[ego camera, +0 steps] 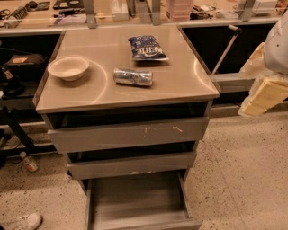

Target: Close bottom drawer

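The only writing I can make out is the white lettering on the blue chip bag (147, 48), which looks like "KETTLE", though I cannot read it with certainty; the silver can (132, 77) lying on its side carries a print too small for me to read. On the cabinet top (189, 85) I count three things: one chip bag towards the back, one can near the middle, and one pale bowl (68, 67) upright to the left, all apart from each other. Below are three grey drawers. The top drawer (128, 134), widest, bears white scratch marks and stands slightly out. The middle drawer (132, 164) also stands slightly out. The bottom drawer (135, 200), lowest and narrowest, is pulled far out so that its box-like tray lies open to view, its plain front at the lower edge of the view. My claw (263, 96) hangs at the right edge, cream-coloured under my white arm, well apart from the cabinet and level with its top; I cannot tell whether it is wide or narrow. The cabinet top is smooth, tan and glossy. The floor (243, 170) is speckled beige. One white shoe (27, 221) and one small bottle (29, 162) lie on it to the left, and a cluttered counter (135, 13) runs behind.
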